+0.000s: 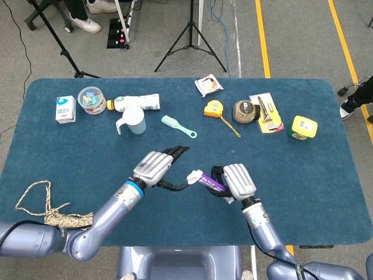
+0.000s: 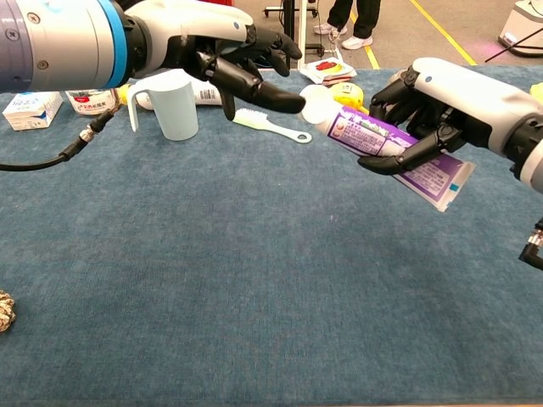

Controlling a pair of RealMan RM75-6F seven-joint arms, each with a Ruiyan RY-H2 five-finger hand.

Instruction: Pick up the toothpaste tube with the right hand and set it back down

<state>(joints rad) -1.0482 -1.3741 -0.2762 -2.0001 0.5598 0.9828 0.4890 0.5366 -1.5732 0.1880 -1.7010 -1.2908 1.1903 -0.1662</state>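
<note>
My right hand (image 1: 236, 182) (image 2: 441, 102) grips a purple and white toothpaste tube (image 2: 386, 146) (image 1: 205, 180), held above the blue table with its white cap (image 1: 193, 175) pointing toward my left. My left hand (image 1: 156, 167) (image 2: 221, 59) hovers just beside it, fingers spread and holding nothing. Its thumb tip reaches to the cap (image 2: 318, 103); I cannot tell whether it touches.
A light blue mug (image 1: 133, 122) (image 2: 168, 105) and a mint green brush (image 1: 177, 126) (image 2: 267, 125) lie behind the hands. Further back are a tape measure (image 1: 213, 108), a white bottle (image 1: 138, 102), a small jar (image 1: 91, 100) and a yellow box (image 1: 303, 127). A rope (image 1: 44, 206) lies at front left.
</note>
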